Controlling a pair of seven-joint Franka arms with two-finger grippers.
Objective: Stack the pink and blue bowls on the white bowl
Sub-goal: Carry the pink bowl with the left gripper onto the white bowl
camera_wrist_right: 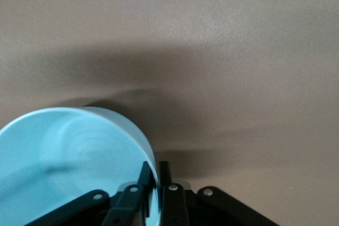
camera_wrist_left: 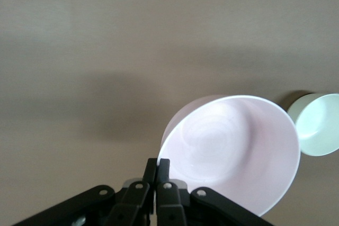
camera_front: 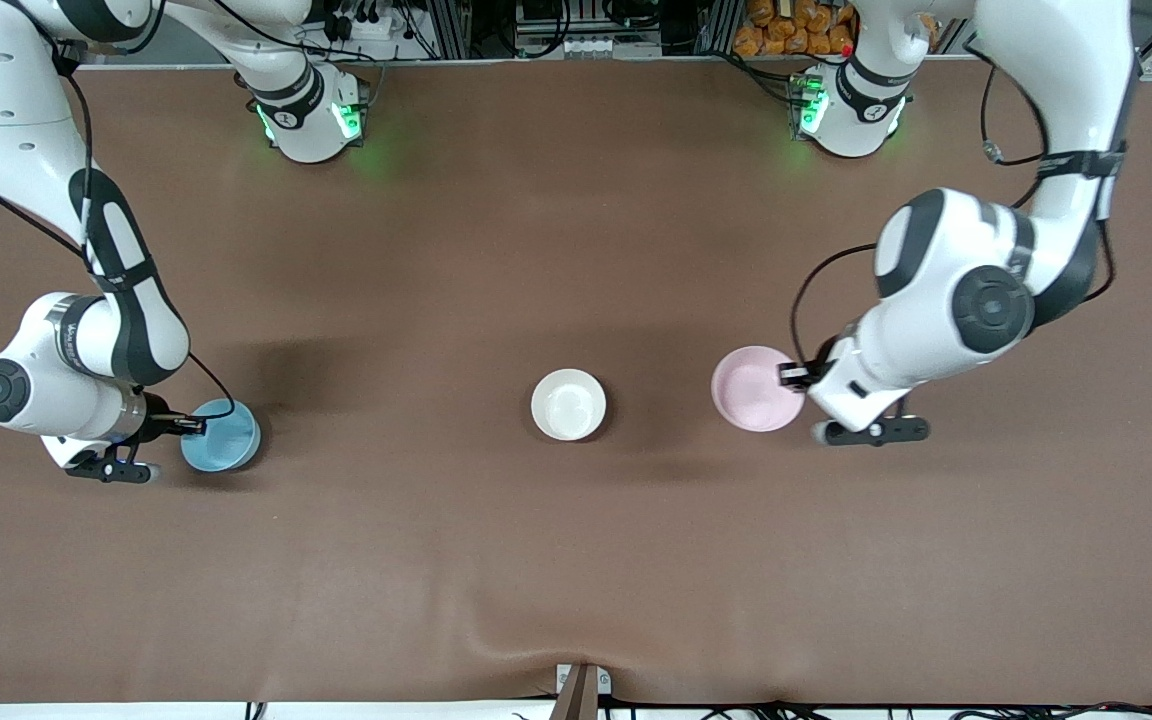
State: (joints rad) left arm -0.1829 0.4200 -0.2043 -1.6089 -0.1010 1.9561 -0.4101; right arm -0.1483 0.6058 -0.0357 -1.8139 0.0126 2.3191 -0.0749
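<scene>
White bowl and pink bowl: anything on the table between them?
Nothing. In the front view only bare brown table separates the white bowl from the pink bowl.

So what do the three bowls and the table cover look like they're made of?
Pink bowl, blue bowl and white bowl: probably plastic, thin-walled, smooth, with a soft sheen and faint rings inside. Table cover: likely matte brown cloth or mat, rippling near the front edge.

Even overhead light; soft shadows on table (camera_front: 576, 560); wrist views blurred.
</scene>
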